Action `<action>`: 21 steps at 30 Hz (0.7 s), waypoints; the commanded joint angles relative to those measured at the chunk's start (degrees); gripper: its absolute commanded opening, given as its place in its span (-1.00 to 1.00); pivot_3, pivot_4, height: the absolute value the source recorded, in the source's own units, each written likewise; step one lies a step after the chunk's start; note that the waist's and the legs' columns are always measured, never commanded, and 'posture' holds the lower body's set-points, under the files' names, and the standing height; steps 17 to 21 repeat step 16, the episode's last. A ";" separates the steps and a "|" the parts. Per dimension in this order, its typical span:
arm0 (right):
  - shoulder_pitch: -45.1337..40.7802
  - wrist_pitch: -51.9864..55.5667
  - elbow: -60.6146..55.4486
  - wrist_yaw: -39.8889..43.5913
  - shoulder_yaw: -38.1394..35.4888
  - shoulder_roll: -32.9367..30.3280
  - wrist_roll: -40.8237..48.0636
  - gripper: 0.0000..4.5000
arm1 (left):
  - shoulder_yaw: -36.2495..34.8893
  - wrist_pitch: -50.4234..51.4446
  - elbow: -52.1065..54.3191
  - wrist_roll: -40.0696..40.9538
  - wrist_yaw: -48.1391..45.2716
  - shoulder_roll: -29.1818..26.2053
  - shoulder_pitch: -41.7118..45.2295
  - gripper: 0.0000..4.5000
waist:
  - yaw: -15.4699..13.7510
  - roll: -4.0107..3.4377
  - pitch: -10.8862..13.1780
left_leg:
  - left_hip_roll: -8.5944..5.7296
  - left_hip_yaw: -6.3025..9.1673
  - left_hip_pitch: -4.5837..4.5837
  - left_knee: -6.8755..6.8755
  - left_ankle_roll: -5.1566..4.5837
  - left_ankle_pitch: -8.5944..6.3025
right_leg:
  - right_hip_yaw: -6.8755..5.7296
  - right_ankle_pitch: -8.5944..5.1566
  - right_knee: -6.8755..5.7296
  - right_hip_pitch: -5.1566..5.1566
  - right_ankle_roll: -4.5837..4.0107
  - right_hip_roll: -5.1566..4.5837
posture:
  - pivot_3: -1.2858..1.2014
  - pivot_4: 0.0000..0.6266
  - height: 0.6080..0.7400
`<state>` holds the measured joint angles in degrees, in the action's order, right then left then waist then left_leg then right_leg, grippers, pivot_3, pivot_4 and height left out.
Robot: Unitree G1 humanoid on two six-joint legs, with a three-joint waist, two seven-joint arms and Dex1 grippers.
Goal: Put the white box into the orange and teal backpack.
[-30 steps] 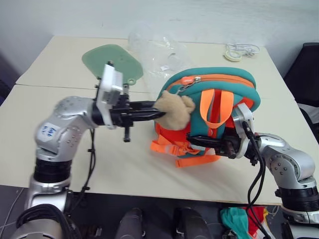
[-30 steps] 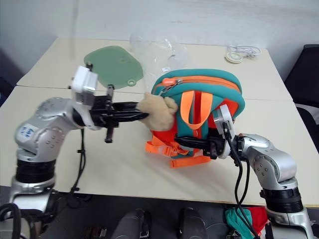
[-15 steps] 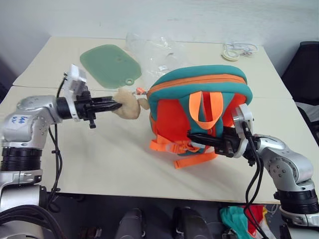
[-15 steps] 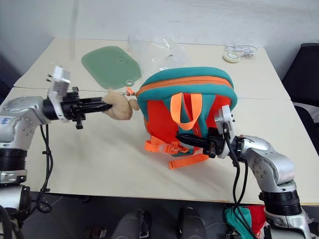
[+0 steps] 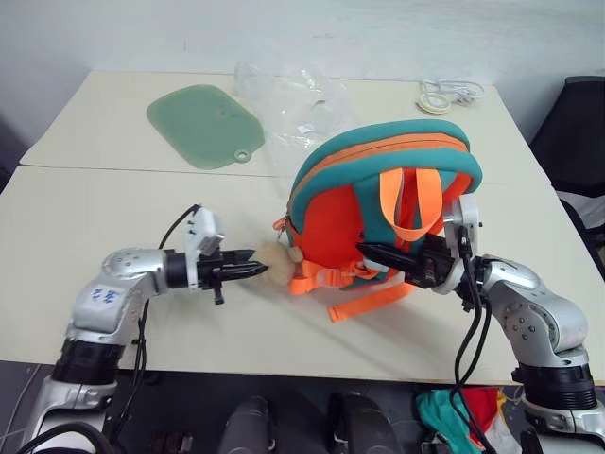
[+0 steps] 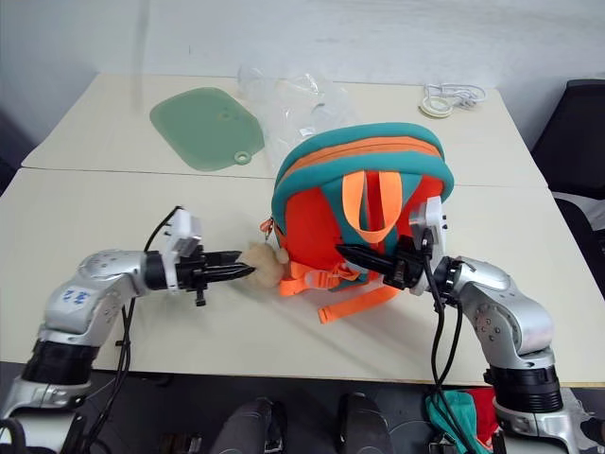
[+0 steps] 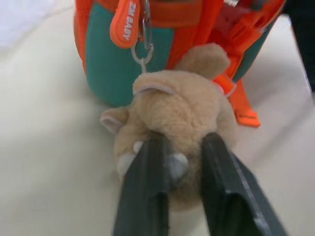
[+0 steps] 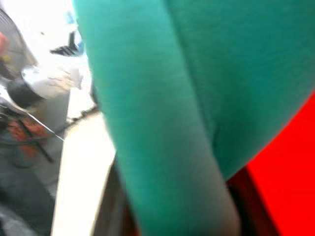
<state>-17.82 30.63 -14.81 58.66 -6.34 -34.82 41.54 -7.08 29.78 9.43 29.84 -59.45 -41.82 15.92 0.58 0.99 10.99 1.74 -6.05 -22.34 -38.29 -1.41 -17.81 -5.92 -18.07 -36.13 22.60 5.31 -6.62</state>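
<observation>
The orange and teal backpack (image 5: 333,219) stands upright in the middle of the table (image 5: 113,218), its orange straps (image 5: 411,203) facing me. Its tan plush bear (image 5: 276,269) lies on the table at its left foot, hanging from the orange zip pull (image 7: 125,24). My left gripper (image 5: 252,272) lies low over the table and points right at the bear. Its fingers (image 7: 147,187) are parted, with the bear's muzzle between them. My right gripper (image 5: 362,250) reaches in from the right, against the strap side of the backpack. The white box is out of view.
A green mat (image 5: 203,123) lies at the back left, with a crumpled clear plastic bag (image 5: 293,95) behind the backpack. A coiled white cable (image 5: 440,95) sits at the far right back. A black chair (image 5: 581,123) stands beyond the table's right edge.
My left gripper has sunk to the table with the bear, and its fingers have parted. The backpack has turned a little. The right arm has hardly moved.
</observation>
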 commanded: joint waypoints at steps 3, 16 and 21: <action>5.93 -12.81 5.00 10.30 -4.92 -9.41 -7.45 0.41 | -17.88 -4.75 8.77 1.59 -5.31 -7.00 -18.57 0.34 | 0.01 -0.02 0.01 | -0.02 -0.02 0.05 0.18 0.01 -0.01 | -0.03 0.00 0.20 -0.05 -0.01 -0.01 | 0.03 -0.52 1.00; 11.40 -41.00 26.35 20.71 -13.38 -16.58 -16.12 1.00 | -27.67 -19.78 9.05 -6.11 0.83 -1.82 -35.85 0.98 | -0.41 -0.13 0.00 | 0.04 -0.02 0.24 0.21 -0.01 -0.12 | -0.06 0.09 0.40 -0.13 -0.27 -0.11 | 0.03 -0.52 1.00; 11.40 -41.00 26.35 20.71 -13.38 -16.58 -16.12 1.00 | -27.67 -19.78 9.05 -6.11 0.83 -1.82 -35.85 0.98 | -0.41 -0.13 0.00 | 0.04 -0.02 0.24 0.21 -0.01 -0.12 | -0.06 0.09 0.40 -0.13 -0.27 -0.11 | 0.03 -0.52 1.00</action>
